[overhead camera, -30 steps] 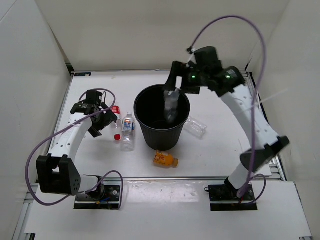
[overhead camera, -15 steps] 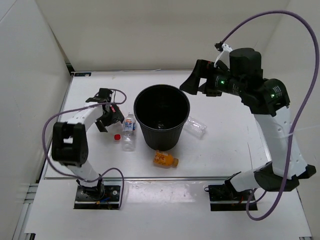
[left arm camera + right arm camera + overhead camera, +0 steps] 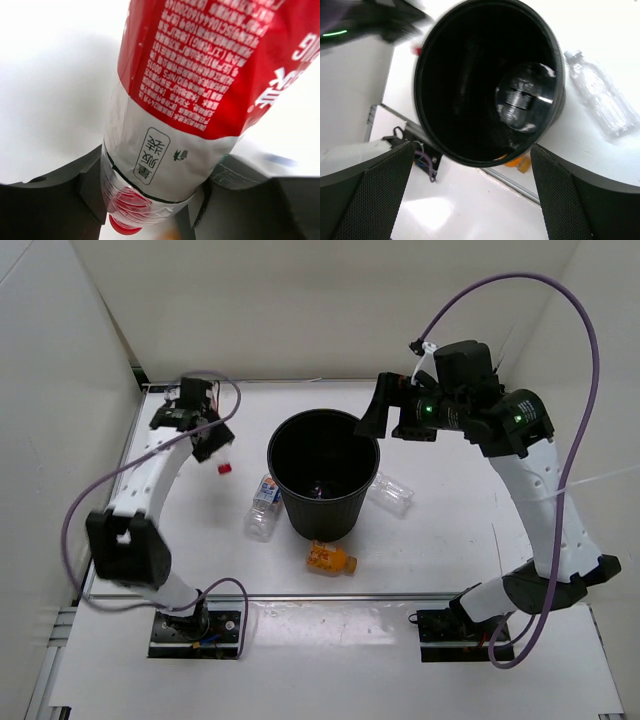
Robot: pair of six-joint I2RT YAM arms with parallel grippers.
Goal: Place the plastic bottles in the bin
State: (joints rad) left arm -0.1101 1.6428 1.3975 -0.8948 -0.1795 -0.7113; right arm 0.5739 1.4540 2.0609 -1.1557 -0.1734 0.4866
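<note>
My left gripper (image 3: 208,438) is shut on the red-labelled plastic bottle (image 3: 200,75), which hangs above the table's back left with its red cap (image 3: 224,468) down. In the left wrist view the fingers (image 3: 90,185) squeeze its neck end. The black bin (image 3: 300,508) stands mid-table with a clear bottle (image 3: 522,100) lying on its bottom. My right gripper (image 3: 376,416) hovers open over the bin's back right rim with nothing between its fingers (image 3: 370,195). A blue-white-labelled bottle (image 3: 262,508) lies left of the bin, a plain clear bottle (image 3: 392,493) right of it, and an orange bottle (image 3: 330,559) in front.
White walls close in the table on the left, back and right. A metal rail (image 3: 320,595) runs along the near table edge, with both arm bases in front of it. Purple cables (image 3: 520,290) loop above the arms.
The left gripper closed on the red-labelled bottle and lifted it towards the back left. The blue-white bottle has swung askew beside the bin. The right gripper stayed open and shifted slightly right.
</note>
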